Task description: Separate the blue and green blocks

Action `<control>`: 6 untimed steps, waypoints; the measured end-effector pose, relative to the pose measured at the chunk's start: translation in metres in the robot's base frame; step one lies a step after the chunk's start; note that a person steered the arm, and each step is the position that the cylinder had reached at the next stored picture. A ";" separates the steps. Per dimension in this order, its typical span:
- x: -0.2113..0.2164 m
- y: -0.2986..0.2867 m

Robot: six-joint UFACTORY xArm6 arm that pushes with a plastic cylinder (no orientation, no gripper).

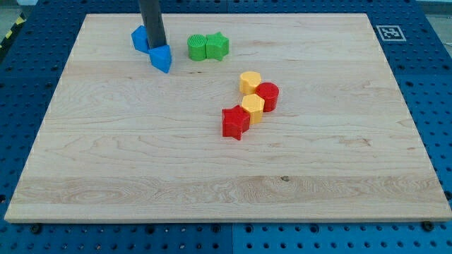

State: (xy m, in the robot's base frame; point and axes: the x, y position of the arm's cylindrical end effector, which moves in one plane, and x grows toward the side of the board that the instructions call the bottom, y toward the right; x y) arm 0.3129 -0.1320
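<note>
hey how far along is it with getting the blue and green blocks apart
Mostly done: a bare gap already separates the two blue blocks from the two green blocks. In hand: my tip sits between the blue pair, touching them. Left: perhaps widening that gap. The red and yellow cluster lies apart, untouched.

The wooden counter [141, 162] carries three clusters. Take the red star block [235, 122]: touching it up-right, a yellow block [253, 107], red cylinder [268, 95] and second yellow block [250, 82]. Well up-left: green cylinder [196, 47] against green star [217, 46]; farther left, two blue blocks [162, 58], [140, 38].
</note>
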 end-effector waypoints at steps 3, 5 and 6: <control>0.044 -0.017; 0.038 -0.036; 0.023 -0.035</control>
